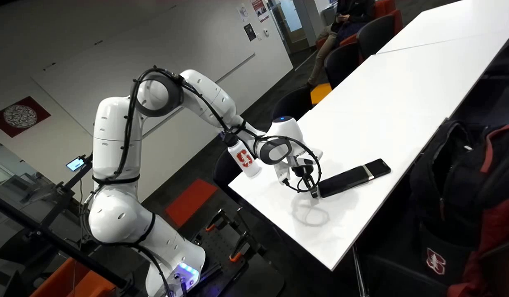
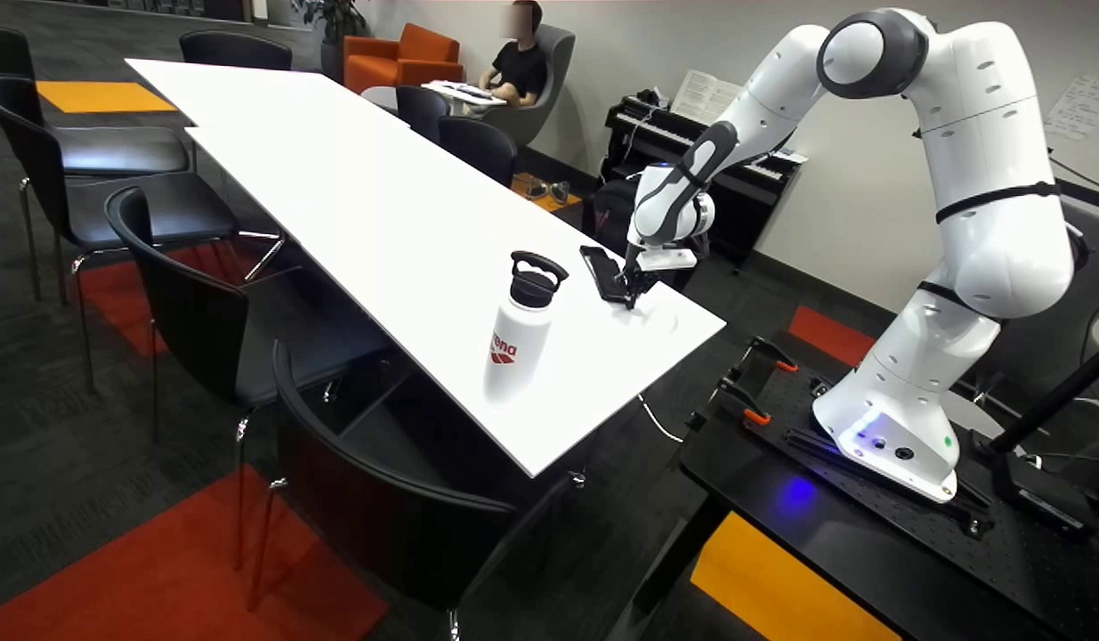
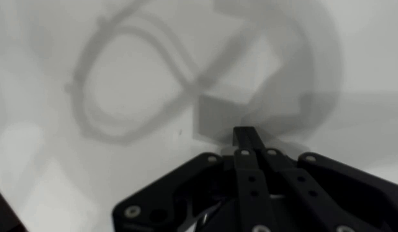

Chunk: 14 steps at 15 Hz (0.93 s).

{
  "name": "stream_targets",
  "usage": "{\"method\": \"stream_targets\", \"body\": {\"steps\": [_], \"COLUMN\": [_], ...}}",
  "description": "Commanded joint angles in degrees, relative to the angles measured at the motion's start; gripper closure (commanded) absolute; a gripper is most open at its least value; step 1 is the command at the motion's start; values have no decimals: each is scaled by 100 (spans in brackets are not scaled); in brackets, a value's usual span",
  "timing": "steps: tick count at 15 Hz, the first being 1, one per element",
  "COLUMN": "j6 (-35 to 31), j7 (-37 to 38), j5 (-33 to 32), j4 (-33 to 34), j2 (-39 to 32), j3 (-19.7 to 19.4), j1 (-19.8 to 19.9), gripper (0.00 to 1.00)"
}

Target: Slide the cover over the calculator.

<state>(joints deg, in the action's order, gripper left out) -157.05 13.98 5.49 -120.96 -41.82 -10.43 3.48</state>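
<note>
Wrist view: fingers together, empty. Likely step: alignment beside cover; next, a lengthwise push over calculator.

The calculator and the cover are lying together on the table, the cover nearer the jaws. The jaws are hanging just beside the cover's end, the views leaving contact unclear. In an exterior view, the bottle is standing on the table, before the calculator and to its left; chairs are standing along both long sides, the arm is standing at the right, and the piano is standing beyond the table.
</note>
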Motion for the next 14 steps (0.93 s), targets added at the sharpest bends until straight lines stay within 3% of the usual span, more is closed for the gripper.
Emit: {"method": "stream_targets", "body": {"steps": [1, 14], "j6": [-104, 27], "j7": [135, 328], "j5": [117, 279], "j4": [80, 557], "j2": [-45, -264], "j3": [-40, -86], "j1": [36, 186], "gripper": [100, 100]}}
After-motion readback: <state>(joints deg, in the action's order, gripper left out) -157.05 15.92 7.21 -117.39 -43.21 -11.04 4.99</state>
